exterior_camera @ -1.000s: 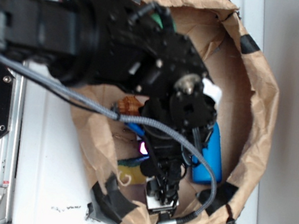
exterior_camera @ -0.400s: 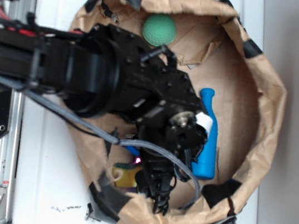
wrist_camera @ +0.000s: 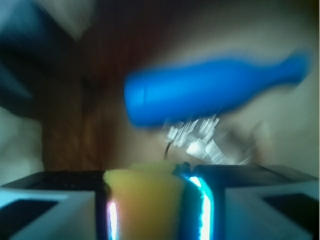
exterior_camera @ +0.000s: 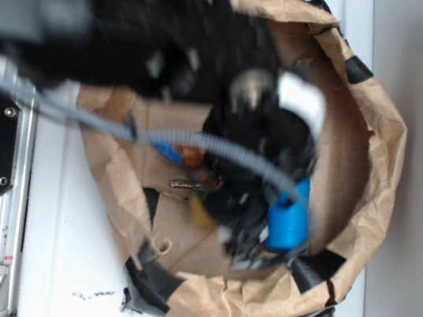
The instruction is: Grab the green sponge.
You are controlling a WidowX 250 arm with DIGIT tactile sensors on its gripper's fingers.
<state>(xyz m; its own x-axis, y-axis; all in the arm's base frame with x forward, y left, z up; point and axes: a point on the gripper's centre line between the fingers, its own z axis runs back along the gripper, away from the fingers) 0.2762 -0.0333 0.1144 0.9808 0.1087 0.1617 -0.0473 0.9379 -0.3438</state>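
Sponge point(wrist_camera: 144, 200) is pinched between the two fingers point(wrist_camera: 50, 207) in the wrist view: yellow face toward the camera, jaws closed against both its sides, no visible gap. The gripper point(exterior_camera: 244, 231) sits inside the bag point(exterior_camera: 368, 174), just left of the bottle point(exterior_camera: 290, 218). In the exterior view only a sliver of yellow point(exterior_camera: 202, 213) shows at the gripper's left edge; the rest of the sponge is hidden by the arm. Both views are motion-blurred, so I can't tell whether the sponge is clear of the bag floor. In the wrist view the bottle point(wrist_camera: 210, 95) lies across the frame beyond the sponge, apart from it, with a small metallic thing point(wrist_camera: 200, 140) just below the bottle. The grasp looks made; what's left is holding it. Foam is soft, so keep squeeze steady; more force just deforms it, less lets it slip. Lift straight up, away from the bottle, and stay off the bag wall, which is close on the gripper's lower side. Slow down, since the blur suggests fast motion and foam in a light pinch can shift.
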